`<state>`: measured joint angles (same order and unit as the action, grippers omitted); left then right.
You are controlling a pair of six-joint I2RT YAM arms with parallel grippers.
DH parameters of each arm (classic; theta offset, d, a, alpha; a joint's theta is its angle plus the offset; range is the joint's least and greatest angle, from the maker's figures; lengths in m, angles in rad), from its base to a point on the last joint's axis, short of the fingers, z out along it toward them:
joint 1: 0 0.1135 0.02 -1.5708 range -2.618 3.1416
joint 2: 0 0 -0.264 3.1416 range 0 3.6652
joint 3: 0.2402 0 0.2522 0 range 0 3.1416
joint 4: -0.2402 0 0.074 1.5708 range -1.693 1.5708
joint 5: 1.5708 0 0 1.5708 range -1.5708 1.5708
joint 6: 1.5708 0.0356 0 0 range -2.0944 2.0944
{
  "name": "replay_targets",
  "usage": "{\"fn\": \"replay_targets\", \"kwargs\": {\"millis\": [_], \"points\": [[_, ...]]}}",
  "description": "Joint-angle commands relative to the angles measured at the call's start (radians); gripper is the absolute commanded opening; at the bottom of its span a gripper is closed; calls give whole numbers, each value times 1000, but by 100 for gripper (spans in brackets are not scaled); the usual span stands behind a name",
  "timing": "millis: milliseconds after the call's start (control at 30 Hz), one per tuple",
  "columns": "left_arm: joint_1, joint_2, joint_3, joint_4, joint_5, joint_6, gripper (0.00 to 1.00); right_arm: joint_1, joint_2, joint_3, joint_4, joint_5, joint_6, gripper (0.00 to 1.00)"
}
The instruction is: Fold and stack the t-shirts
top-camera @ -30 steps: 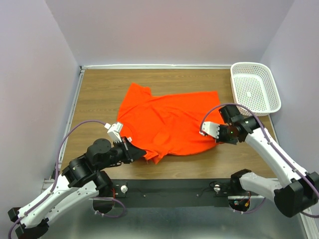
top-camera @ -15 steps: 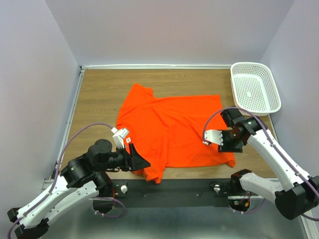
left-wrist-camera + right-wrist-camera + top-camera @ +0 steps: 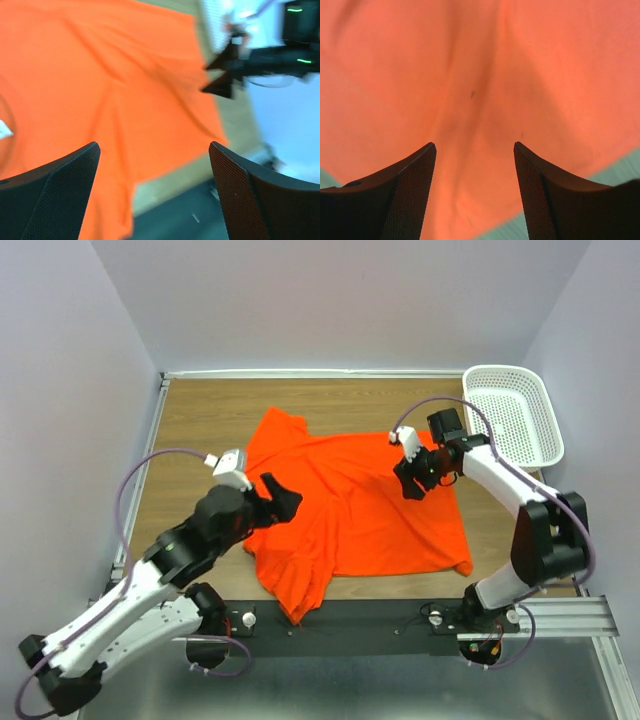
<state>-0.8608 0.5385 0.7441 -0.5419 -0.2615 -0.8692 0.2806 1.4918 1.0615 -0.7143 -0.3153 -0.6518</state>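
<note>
Table (image 3: 195, 425), wooden. Left gripper (image 3: 284, 502): jaws wide apart, empty, over shirt's left edge. Shirt (image 3: 350, 515): orange-red, spread and wrinkled at mid-table, near-left corner reaching the near edge. Right gripper (image 3: 412, 476): jaws apart, empty, above shirt's right part. Basket (image 3: 540, 445): far-right corner.

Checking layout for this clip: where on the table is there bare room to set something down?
Bare table lies between the shirt and the left rail, and in a strip between shirt and back wall. Crowded: the right side, with the basket and right arm, and the middle, where the left gripper and right gripper hang open over the shirt.
</note>
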Motion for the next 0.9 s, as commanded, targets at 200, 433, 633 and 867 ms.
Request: {"fn": "replay_targets", "kwargs": {"millis": [200,433,633,867], "points": [[796,797,76,794,586,369,84,-98,177,242,190,-367,256,72],[838,1409,736,495,647,614,76,-122,277,353,200,-222,303,72],[847,1607,888,510,734,657,74,-202,390,442,214,-186,362,66],[847,1824,1147,294,703,720,68,-205,403,400,231,-214,351,67]]}}
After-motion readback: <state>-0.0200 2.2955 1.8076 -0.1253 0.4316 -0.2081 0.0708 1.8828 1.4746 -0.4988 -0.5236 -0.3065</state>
